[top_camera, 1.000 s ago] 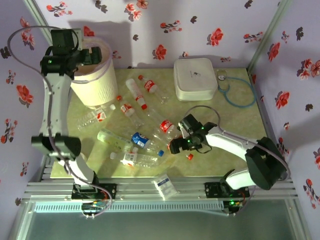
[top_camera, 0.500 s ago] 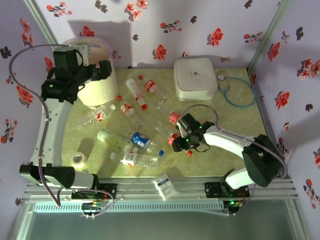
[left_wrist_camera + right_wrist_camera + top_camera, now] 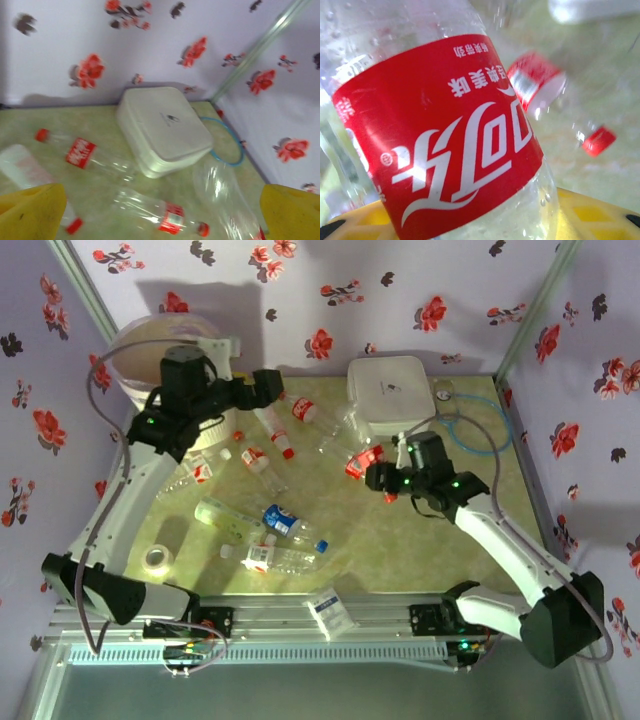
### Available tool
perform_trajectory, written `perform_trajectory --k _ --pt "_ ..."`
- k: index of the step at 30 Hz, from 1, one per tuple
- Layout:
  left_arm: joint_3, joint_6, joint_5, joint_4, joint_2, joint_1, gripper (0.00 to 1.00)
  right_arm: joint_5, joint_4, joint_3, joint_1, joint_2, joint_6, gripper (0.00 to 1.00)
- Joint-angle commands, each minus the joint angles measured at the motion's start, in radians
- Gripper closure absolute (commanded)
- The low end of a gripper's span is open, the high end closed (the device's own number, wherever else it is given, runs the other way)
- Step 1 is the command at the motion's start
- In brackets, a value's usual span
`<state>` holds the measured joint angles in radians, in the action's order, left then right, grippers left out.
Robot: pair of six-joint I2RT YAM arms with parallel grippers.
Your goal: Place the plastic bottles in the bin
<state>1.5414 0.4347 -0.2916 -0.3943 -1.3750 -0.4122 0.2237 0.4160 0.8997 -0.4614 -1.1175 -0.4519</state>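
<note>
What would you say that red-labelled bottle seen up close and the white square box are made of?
Red-labelled bottle: thin clear plastic, glossy; you can see through it, and droplets cling to it. White box: probably moulded plastic, going by its smooth matte white shell and rounded corners, though the look leaves that open.

Looks out through the claw (image 3: 162, 212), yellow fingers (image 3: 30, 210) spread wide at both lower corners. Takes in a white box (image 3: 165, 130) on the green counter (image 3: 75, 117), a blue loop (image 3: 227, 147) just right of it, a red-labelled bottle (image 3: 80, 152) lying left, another bottle (image 3: 160, 215) in front, a clear bottle (image 3: 220, 195) beside that.
</note>
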Motion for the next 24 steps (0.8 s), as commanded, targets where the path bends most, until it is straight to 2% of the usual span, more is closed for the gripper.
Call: perform_trajectory --k 1,4,7,15,24 --pt "-0.064 0.13 -0.039 0.198 0.007 -0.077 0.0 0.039 -0.247 -0.022 0.007 0.011 -0.12 0.51" --pt "-0.152 0.244 -0.039 0.376 -0.024 -0.138 0.0 0.078 -0.415 -0.055 0.007 0.001 -0.184 0.51" --pt "-0.21 0.328 -0.041 0.519 -0.085 -0.177 0.0 0.098 -0.472 -0.057 0.007 -0.024 -0.204 0.51" --pt "-0.181 0.391 -0.072 0.625 -0.257 -0.264 0.02 0.121 -0.585 -0.072 0.005 -0.068 -0.276 0.51" --pt "-0.232 0.484 -0.097 0.804 -0.335 -0.309 0.06 0.165 -0.638 -0.052 -0.002 -0.143 -0.297 0.5"
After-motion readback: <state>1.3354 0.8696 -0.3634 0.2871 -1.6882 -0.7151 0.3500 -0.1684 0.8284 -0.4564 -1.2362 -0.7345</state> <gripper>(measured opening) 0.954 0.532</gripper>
